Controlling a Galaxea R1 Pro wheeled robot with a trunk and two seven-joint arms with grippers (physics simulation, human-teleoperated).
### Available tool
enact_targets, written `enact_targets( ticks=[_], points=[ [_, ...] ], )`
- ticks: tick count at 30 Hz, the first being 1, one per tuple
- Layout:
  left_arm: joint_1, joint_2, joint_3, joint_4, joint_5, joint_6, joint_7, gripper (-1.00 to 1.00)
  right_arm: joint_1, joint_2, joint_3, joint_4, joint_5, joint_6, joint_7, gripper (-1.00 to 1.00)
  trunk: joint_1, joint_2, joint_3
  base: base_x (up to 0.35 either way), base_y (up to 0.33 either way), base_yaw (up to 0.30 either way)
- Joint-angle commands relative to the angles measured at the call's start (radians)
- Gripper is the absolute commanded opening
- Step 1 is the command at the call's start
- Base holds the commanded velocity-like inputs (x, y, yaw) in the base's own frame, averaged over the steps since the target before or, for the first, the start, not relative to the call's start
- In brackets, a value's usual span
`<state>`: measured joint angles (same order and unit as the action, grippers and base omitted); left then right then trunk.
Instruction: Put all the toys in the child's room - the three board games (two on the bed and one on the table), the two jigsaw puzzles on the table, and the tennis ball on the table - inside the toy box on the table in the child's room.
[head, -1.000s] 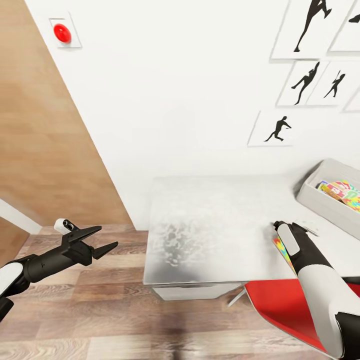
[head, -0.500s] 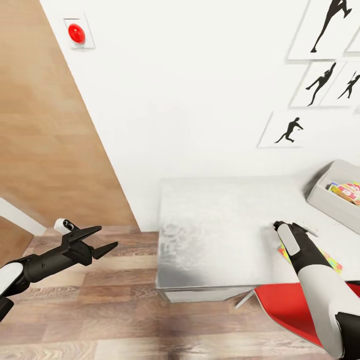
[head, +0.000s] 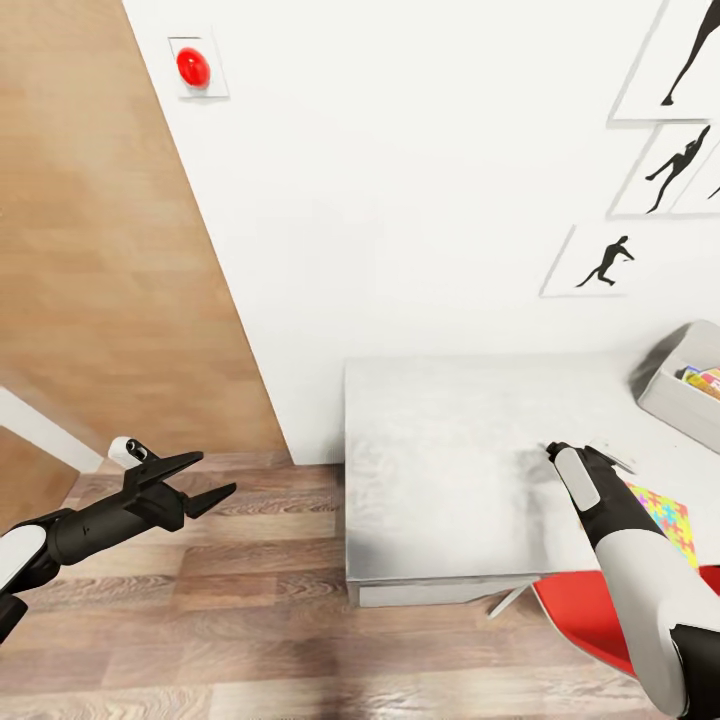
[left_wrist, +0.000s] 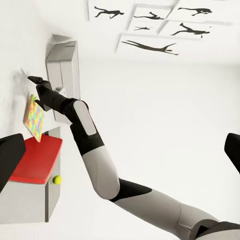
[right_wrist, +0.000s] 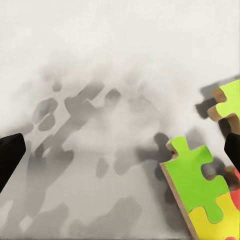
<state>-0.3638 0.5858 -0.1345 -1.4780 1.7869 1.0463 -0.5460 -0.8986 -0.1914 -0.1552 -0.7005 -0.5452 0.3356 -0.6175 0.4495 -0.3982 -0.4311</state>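
The right gripper hovers over the table, its fingertips set wide at the edges of the wrist view, holding nothing; a jigsaw puzzle lies flat just beside it at four o'clock, long axis running toward the near table edge, partly hidden by the forearm; the toy box at two o'clock is cut off by the frame, coloured boxes inside hard to identify; a tennis ball shows small in the left wrist view; the left gripper, jaws parted and empty, hangs over the floor well apart at nine o'clock; bare tabletop lies between.
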Motion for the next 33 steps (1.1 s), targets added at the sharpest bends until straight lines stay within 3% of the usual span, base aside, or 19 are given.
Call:
enact_targets(
  ticks=[1,8,33],
  points=[
    [-0.001,0.001,-0.002,0.001,-0.004,0.001,-0.008,1.00,0.000,0.000,0.000,-0.002,-0.006,0.005,-0.005,1.00,0.001,-0.002,-0.002,-0.013,0.013,0.000],
    [-0.001,0.001,-0.002,0.001,-0.003,0.001,-0.008,1.00,0.000,0.000,0.000,-0.002,-0.006,0.005,-0.005,1.00,0.001,-0.002,-0.002,-0.003,0.055,0.000],
    [-0.001,0.000,-0.002,0.001,-0.004,0.001,-0.008,1.00,0.000,-0.001,0.000,-0.002,-0.006,0.005,-0.005,1.00,0.001,-0.002,-0.002,0.000,0.201,0.000]
  ],
)
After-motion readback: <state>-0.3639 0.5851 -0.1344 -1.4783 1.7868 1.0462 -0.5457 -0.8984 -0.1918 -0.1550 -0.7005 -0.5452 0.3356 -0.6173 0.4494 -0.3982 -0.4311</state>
